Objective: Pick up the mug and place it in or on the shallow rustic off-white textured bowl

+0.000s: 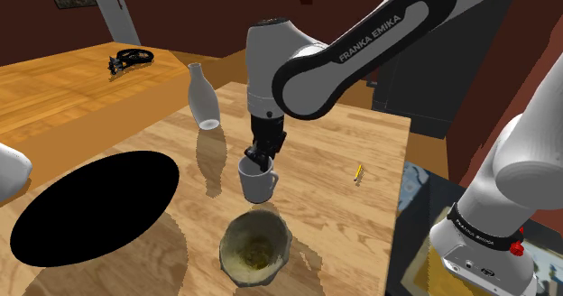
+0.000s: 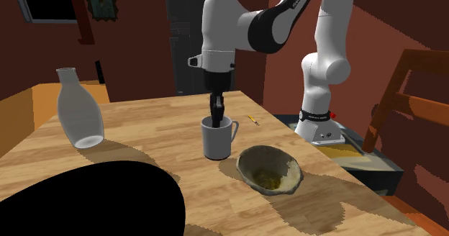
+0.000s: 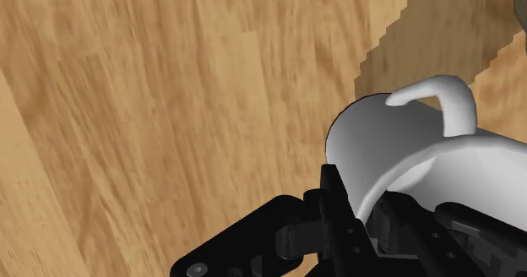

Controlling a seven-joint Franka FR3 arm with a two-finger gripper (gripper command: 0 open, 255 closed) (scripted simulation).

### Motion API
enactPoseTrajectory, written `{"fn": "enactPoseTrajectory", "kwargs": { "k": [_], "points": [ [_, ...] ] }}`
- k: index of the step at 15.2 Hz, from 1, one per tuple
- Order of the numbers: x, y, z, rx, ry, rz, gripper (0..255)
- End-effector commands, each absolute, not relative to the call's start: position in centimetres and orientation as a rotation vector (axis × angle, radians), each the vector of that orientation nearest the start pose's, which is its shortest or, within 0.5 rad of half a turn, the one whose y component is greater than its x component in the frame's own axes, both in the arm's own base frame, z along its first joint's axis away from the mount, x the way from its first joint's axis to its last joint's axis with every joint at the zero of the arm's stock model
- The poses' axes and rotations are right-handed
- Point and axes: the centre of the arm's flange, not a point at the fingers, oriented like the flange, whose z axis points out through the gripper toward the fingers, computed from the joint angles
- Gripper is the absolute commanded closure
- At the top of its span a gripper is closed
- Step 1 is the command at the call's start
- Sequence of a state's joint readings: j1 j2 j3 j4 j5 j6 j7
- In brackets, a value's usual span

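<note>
A white mug [image 1: 259, 185] stands on the wooden table [image 1: 361, 132], its handle toward the shoulder view's right. My black gripper [image 1: 259, 161] comes straight down onto its rim and is shut on the mug wall, one finger inside and one outside. The second exterior view has the gripper [image 2: 216, 119] dipping into the mug [image 2: 217, 141]. In the wrist view the mug [image 3: 397, 140] sits clasped between the fingers [image 3: 335, 195]. The shallow, rough, off-white bowl [image 1: 255, 246] with a yellowish inside lies just in front of the mug, also seen as the bowl [image 2: 269, 170].
A white bottle-shaped vase [image 1: 202, 97] stands behind the mug. A yellow pencil [image 1: 358, 172] lies near the table's right edge. A large black oval area [image 1: 95, 207] covers the table at the left. A black object [image 1: 131, 60] rests on a second table.
</note>
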State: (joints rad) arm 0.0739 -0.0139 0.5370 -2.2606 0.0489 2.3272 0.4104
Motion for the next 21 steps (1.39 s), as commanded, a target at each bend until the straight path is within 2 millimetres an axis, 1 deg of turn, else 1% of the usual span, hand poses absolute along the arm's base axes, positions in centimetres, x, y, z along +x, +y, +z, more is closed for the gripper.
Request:
{"fn": "enactPoseTrajectory", "kwargs": {
  "k": [1,21],
  "points": [
    [43.0,30.1,38.5,-3.065,-0.259,-0.083,255],
    [43.0,30.1,49.0,-3.065,-0.259,-0.083,255]
  ]
}}
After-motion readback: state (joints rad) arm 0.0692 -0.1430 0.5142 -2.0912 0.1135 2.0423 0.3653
